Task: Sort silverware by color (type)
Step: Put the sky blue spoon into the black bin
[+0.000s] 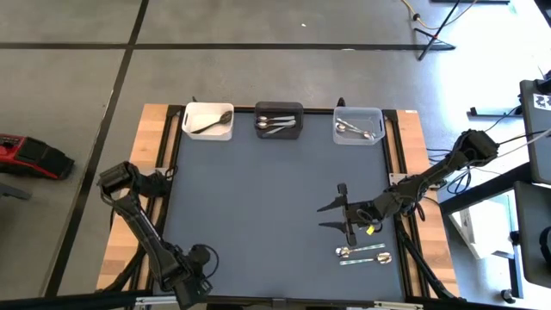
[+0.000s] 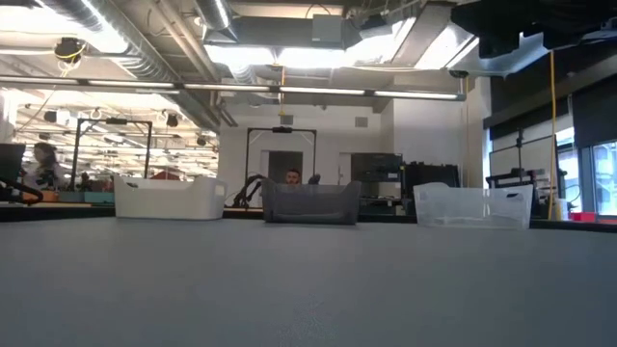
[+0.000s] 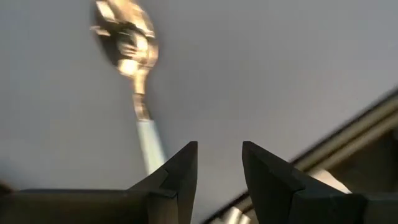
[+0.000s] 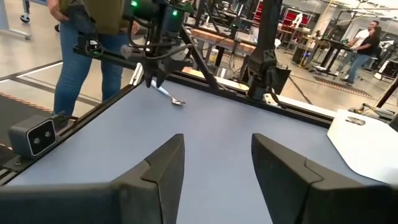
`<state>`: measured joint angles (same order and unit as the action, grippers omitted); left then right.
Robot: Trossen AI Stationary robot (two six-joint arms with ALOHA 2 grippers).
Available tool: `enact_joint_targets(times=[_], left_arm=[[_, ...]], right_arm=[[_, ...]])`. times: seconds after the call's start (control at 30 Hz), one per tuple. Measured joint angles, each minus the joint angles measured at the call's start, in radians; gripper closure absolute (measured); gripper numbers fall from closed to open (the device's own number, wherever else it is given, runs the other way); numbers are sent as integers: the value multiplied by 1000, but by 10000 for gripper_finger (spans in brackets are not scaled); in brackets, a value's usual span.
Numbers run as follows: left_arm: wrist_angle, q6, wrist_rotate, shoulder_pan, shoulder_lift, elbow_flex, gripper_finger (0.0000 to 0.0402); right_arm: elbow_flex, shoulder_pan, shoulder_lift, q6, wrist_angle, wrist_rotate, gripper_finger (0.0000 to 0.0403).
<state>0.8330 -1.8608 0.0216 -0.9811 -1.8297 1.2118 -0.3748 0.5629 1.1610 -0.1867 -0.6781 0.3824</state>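
Observation:
My left gripper (image 1: 196,288) stands at the table's near left corner, pointing down, its fingers (image 3: 180,177) apart with nothing between them. Right under it a spoon (image 3: 134,68) with a golden bowl and a pale handle lies on the grey table top (image 1: 258,198). The handle runs in beside one finger and is hidden behind it. The right wrist view shows the same spoon (image 4: 171,97) below the left gripper (image 4: 152,81). My right gripper (image 1: 325,217) hangs open and level over the table's right half, facing left. Two more pale-handled spoons (image 1: 362,254) lie just in front of it. My left gripper: the spoon's handle (image 3: 149,146) vanishes behind one finger, and I cannot tell whether that finger touches it. No part of the spoon is between the two fingers.
Along the far edge stand a white bin (image 1: 208,120) with a dark spoon, a black bin (image 1: 278,119) with silver spoons and a clear bin (image 1: 358,125) with more. A person in jeans (image 4: 81,62) stands beyond the table's near edge.

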Motion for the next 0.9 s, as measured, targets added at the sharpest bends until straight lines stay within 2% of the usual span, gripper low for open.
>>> enact_joint_targets(times=[0.27,0.5,0.7,0.9], left_arm=[[207,-44,-4,-9,0,-2,281],[10,-41,21,-14,0,-92,281],[-47,-38,44,-13,8,-164,283],[-85,68,16,-3,7,-167,334]], right_arm=[[0,0,0,0,0,0,224],[0,0,0,0,0,0,224],[0,0,0,4,0,-1,224],[0,0,0,5,4,-1,224]])
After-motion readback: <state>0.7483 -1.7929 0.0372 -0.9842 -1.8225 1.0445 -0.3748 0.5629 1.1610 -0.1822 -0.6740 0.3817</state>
